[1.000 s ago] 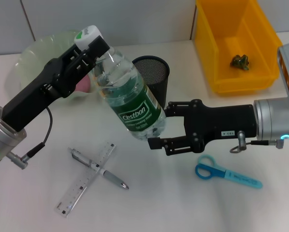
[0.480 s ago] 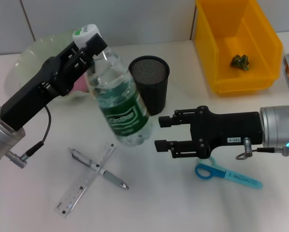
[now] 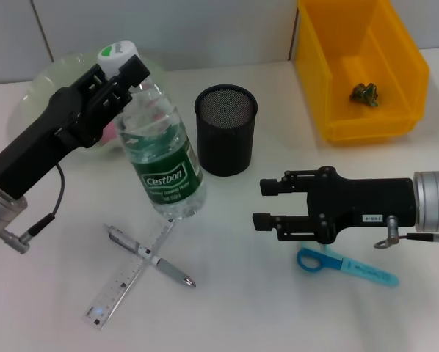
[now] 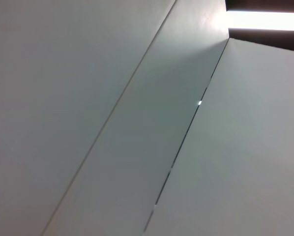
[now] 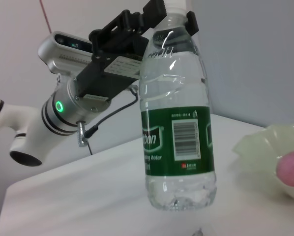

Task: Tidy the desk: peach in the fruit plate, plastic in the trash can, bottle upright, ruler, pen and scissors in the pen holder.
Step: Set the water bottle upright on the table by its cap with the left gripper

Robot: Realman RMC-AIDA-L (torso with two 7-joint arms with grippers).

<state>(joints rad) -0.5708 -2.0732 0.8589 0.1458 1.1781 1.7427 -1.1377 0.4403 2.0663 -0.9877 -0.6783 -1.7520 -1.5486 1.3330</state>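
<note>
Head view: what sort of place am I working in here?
Likely an office-style desk set up for a tidying test: a white desk with a mesh pen holder, ruler, scissors and a yellow trash can.

both arms look the same: black boxy left gripper (image 3: pixel 120 70) and right gripper (image 3: pixel 267 204), silver wrist cuff behind each, green ring light, thin black cable looping off the wrist

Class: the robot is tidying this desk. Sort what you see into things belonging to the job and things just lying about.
Job: clear plastic water bottle held by left gripper; black mesh pen holder; transparent ruler; grey pen; blue scissors; yellow trash can.
Lying about: pale green bowl with a pink ball in it; small green item in the yellow trash can.
</note>
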